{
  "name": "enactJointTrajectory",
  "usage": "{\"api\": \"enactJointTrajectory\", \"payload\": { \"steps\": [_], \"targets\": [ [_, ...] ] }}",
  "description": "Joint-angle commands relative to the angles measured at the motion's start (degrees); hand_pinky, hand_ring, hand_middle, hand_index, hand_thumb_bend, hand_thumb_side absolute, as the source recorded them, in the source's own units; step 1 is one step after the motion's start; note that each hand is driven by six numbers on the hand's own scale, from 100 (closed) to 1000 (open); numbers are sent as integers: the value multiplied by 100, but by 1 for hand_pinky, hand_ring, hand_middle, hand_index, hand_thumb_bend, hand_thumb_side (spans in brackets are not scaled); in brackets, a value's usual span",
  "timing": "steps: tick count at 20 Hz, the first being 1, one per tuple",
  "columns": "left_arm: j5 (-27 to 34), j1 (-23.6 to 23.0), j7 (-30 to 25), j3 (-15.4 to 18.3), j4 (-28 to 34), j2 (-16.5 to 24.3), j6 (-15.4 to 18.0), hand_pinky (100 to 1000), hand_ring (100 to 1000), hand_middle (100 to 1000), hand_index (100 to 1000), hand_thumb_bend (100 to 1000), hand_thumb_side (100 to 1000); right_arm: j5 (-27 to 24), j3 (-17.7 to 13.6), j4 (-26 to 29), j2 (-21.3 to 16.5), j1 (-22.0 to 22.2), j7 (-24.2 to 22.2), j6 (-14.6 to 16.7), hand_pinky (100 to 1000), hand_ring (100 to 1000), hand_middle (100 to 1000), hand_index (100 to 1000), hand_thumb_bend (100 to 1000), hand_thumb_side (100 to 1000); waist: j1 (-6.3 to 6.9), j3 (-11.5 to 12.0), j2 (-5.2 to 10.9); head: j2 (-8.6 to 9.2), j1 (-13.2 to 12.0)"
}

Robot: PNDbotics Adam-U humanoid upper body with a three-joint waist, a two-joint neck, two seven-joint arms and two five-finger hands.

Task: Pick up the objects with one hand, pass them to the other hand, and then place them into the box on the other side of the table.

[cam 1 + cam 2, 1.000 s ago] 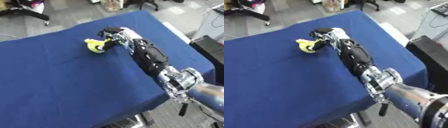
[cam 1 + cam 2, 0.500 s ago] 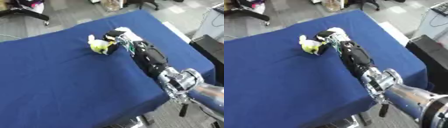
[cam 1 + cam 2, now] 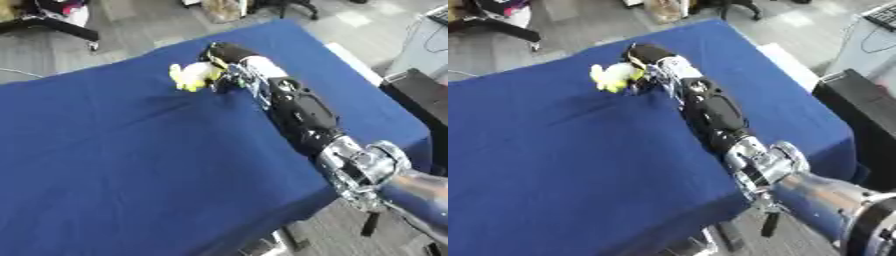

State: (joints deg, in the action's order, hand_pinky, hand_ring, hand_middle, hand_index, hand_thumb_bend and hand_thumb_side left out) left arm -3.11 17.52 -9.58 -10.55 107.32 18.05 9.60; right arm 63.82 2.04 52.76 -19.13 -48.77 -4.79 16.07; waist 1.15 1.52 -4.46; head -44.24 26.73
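the right hand (image 3: 226,62) reaches far across the table (image 3: 105,165), which is covered in a blue cloth, its black and silver arm coming in from the lower right. its fingers are curled round a small yellow object (image 3: 192,76) with a paler, whitish part on its left side; what the object is cannot be made out. the object sits at the hand's left, near the far edge of the table, and it is not clear whether it touches the cloth or hangs just above it. a dark shadow lies on the cloth just below it. beyond the table, grey floor shows.
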Motion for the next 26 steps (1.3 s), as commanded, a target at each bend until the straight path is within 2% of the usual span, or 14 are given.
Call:
{"api": "enactJointTrajectory", "payload": {
  "steps": [1,7,9,10,11,15,19,25,26],
  "targets": [
    [-39,31,-4,-16,34,26,0,781,677,765,893,100,766,-356,203,806,-43,-26,93,174,654,268,311,358,100,100,-9,-5,93,13,-36],
    [-216,32,-29,-63,-14,-4,-19,772,676,769,891,100,763,-1146,660,2092,340,289,-299,402,645,260,306,359,100,100,-23,0,94,13,-197],
    [-293,34,-18,-77,-59,-27,-34,770,673,768,890,100,760,-1515,832,2528,563,465,-466,481,638,256,302,357,100,100,-27,-1,89,13,-369],
    [-326,36,-6,-84,-86,-39,-39,768,673,767,889,100,759,-1682,902,2728,649,543,-562,500,636,255,302,357,100,144,-28,-4,87,13,-448],
    [-360,41,7,-94,-118,-53,-45,767,671,765,888,100,759,-1846,987,2945,773,636,-661,538,635,255,301,358,100,100,-27,-8,81,13,-553],
    [-497,58,85,-142,-262,-100,-79,762,667,765,882,100,757,-2420,1279,3694,1209,1018,-1060,598,627,254,297,356,100,100,-19,-42,62,13,-982],
    [-744,82,124,-210,-389,-127,-87,769,677,776,884,100,750,-2906,1580,4119,1481,1347,-1447,641,620,250,293,354,100,103,-16,-86,45,13,-1379],
    [-1159,139,-101,-388,-387,-136,61,778,699,794,896,100,741,-3541,1821,4347,1623,1625,-1820,579,611,245,287,352,100,141,-16,-143,24,13,-1834],
    [-1227,154,-140,-423,-377,-142,87,779,702,794,897,100,682,-3618,1848,4361,1636,1653,-1875,563,609,244,286,352,100,129,-15,-150,19,13,-1898]
  ]
}}
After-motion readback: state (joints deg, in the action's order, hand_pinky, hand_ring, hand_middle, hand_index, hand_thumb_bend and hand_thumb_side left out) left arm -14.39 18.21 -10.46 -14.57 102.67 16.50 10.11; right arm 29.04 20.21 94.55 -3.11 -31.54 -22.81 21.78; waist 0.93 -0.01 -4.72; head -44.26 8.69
